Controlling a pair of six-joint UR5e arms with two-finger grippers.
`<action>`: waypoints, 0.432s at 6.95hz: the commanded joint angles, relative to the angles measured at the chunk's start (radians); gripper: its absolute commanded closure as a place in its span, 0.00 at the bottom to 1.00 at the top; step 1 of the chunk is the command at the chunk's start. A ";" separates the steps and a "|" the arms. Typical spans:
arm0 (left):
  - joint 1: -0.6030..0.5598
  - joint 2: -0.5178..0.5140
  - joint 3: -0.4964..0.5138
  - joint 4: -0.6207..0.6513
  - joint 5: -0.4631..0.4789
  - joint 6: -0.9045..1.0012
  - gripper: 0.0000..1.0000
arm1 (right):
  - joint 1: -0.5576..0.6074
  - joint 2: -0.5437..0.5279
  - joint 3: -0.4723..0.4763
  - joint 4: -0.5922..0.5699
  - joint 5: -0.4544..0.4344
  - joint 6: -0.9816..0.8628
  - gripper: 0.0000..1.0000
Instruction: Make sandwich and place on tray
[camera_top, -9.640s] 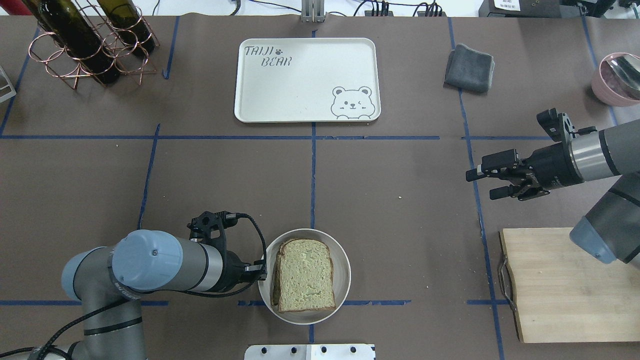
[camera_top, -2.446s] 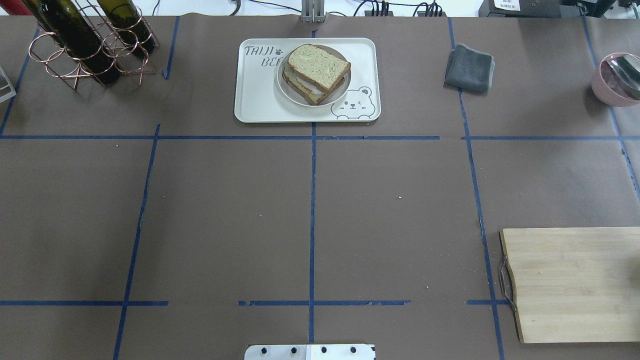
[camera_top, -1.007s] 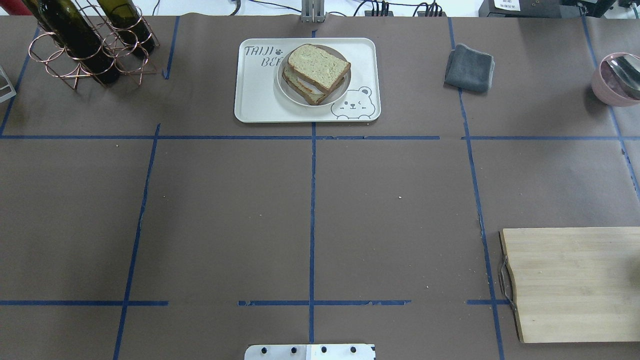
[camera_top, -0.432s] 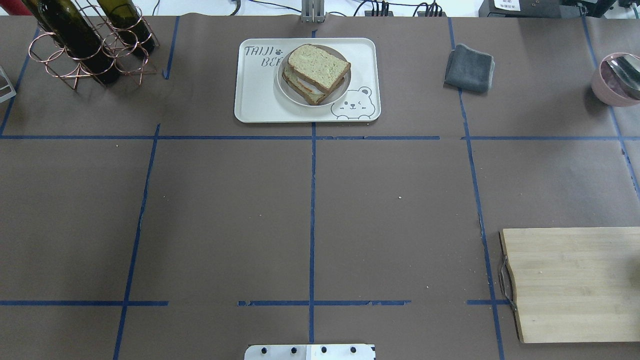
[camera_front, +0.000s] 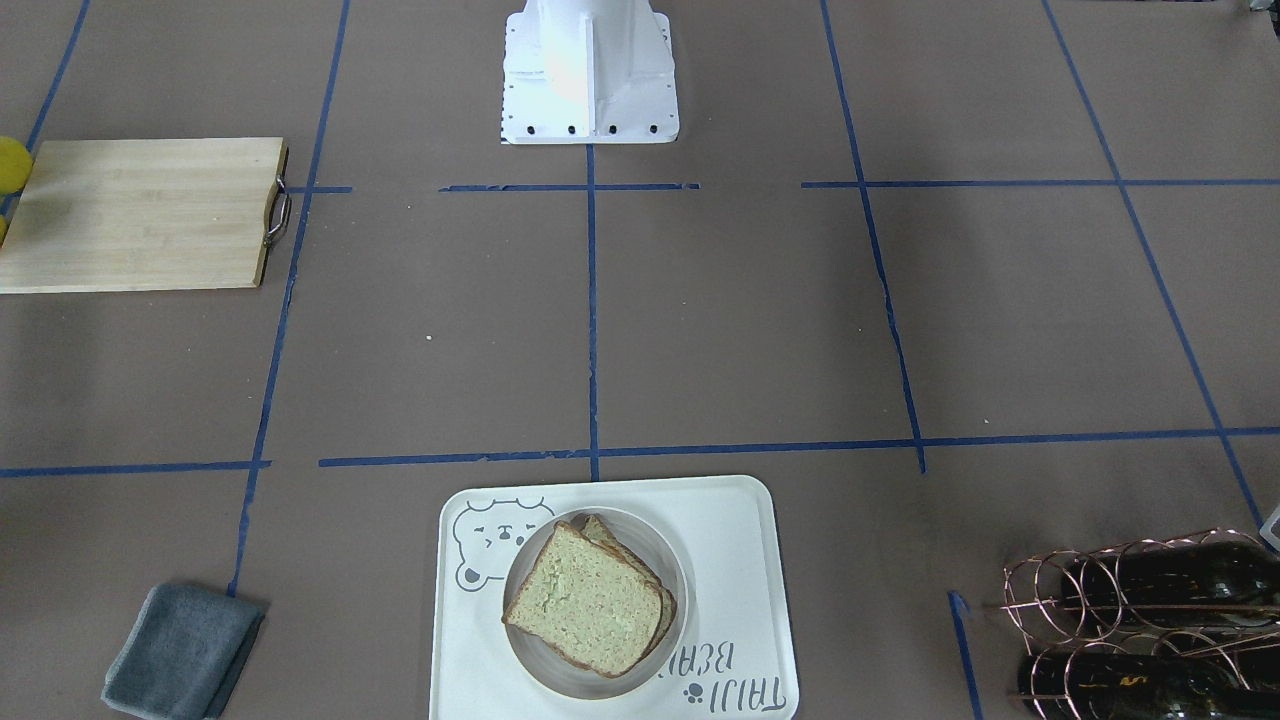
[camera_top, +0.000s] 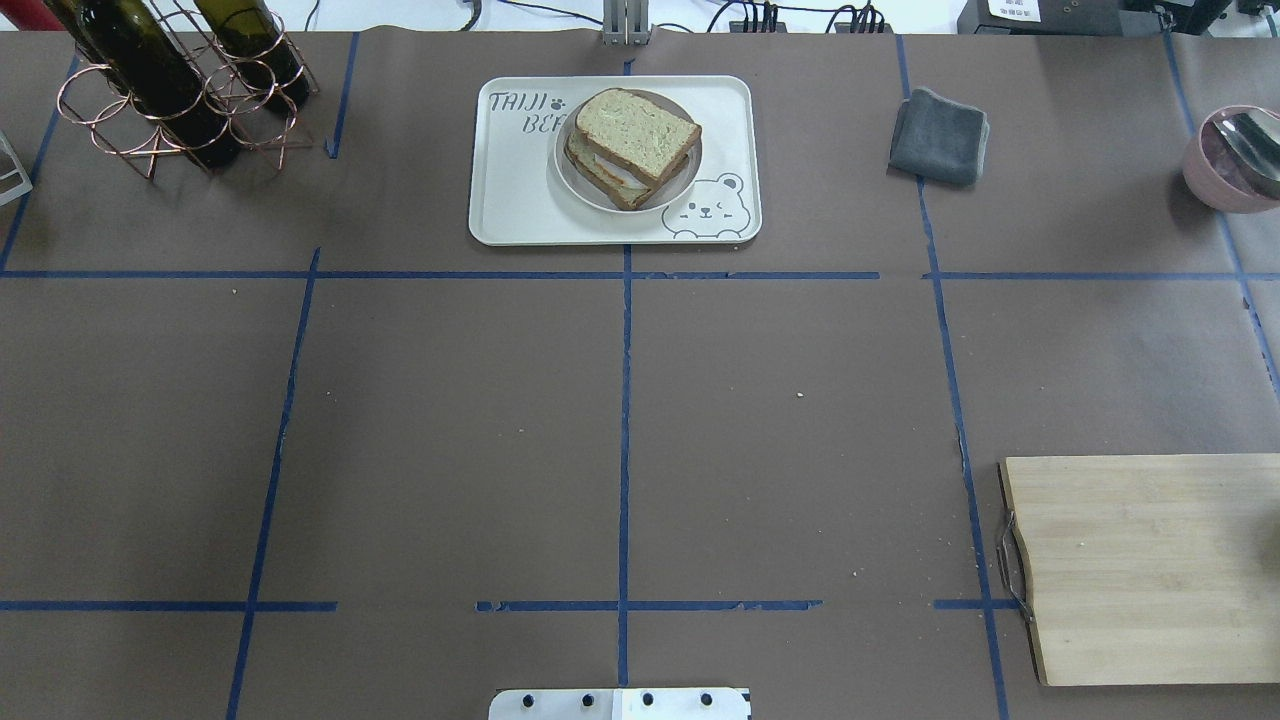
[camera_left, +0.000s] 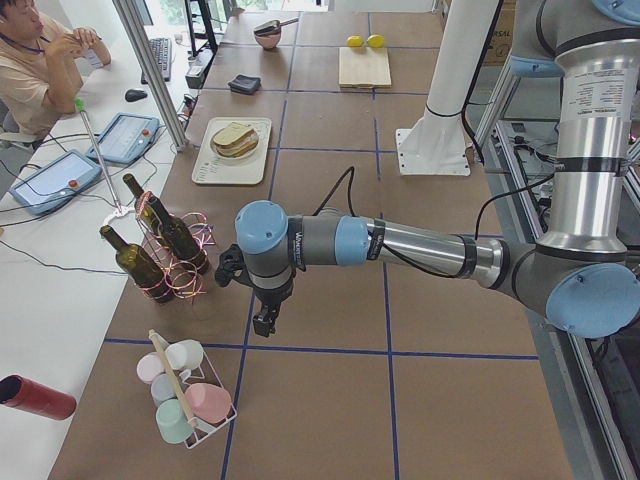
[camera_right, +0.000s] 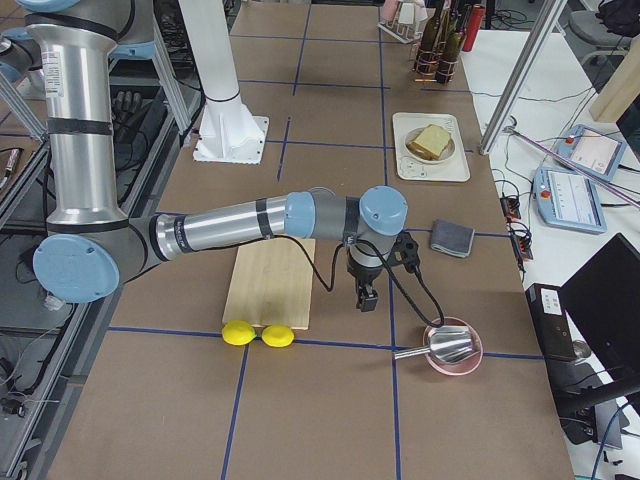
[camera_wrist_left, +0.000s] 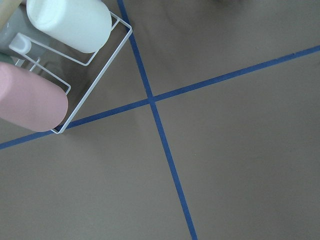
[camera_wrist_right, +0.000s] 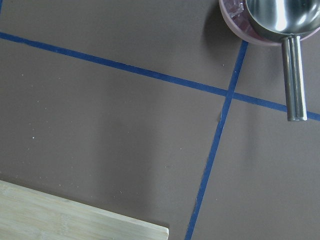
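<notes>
The sandwich (camera_top: 634, 143), two tan bread slices with a white and orange egg edge between them, lies on a small round white plate (camera_top: 582, 190). The plate stands on the cream tray (camera_top: 515, 200) at the far middle of the table. The sandwich (camera_front: 585, 602) and tray (camera_front: 745, 560) also show in the front-facing view. My left gripper (camera_left: 262, 322) hangs over the table's left end, near the bottle rack. My right gripper (camera_right: 366, 298) hangs beside the cutting board. Both are far from the tray and show only in side views, so I cannot tell whether they are open or shut.
A copper rack with wine bottles (camera_top: 170, 90) stands at the far left. A grey cloth (camera_top: 938, 136) lies right of the tray. A pink bowl with a metal scoop (camera_top: 1235, 160) and a wooden cutting board (camera_top: 1140, 565) are at the right. A cup rack (camera_left: 185, 395) and two lemons (camera_right: 258, 334) sit at the table ends.
Since the oldest frame the plate has gone from the near edge onto the tray, now showing egg between the slices, and both arms have left the overhead view. Both arms still move slowly in the last second.
</notes>
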 joint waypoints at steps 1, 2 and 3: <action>-0.001 0.031 -0.005 -0.041 0.008 -0.180 0.00 | 0.000 -0.031 -0.003 0.021 0.055 0.001 0.00; -0.001 0.070 -0.003 -0.131 0.006 -0.184 0.00 | 0.000 -0.031 -0.003 0.022 0.048 0.001 0.00; 0.000 0.084 0.003 -0.176 0.001 -0.190 0.00 | -0.003 -0.028 -0.002 0.021 0.037 0.000 0.00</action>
